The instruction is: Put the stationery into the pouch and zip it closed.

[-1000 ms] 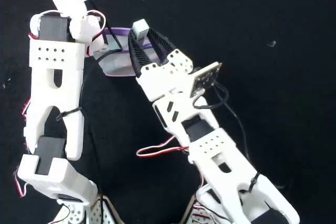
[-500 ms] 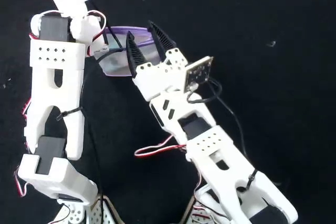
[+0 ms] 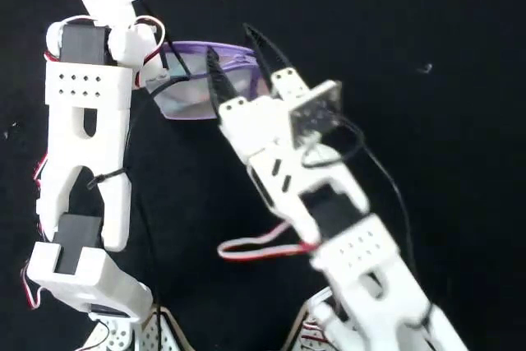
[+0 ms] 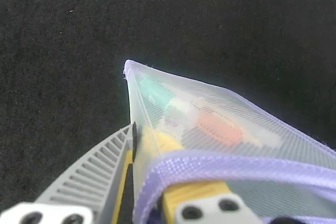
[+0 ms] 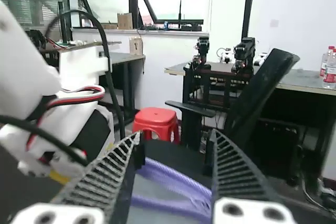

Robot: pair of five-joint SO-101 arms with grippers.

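1. Pouch (image 3: 182,98): translucent mesh with a purple zipper band. It hangs from the left gripper above the black table (image 3: 427,162), mouth open, just beside the left arm.
2. Left gripper (image 4: 143,139): clamped on the pouch wall near the mouth, with a ribbed grey finger outside the mesh.
3. Right gripper (image 3: 230,43): jaws spread wide, holding nothing. The black fingers are at the pouch mouth, and the purple band shows between them in the right wrist view.
4. Stationery inside the pouch, seen through the mesh: teal piece (image 4: 152,92), white piece (image 4: 178,111), orange-pink piece (image 4: 218,128). They lie close together; what kind each is cannot be told.
5. Writing: bottles (image 5: 329,66) in the room behind carry labels, too small to read.
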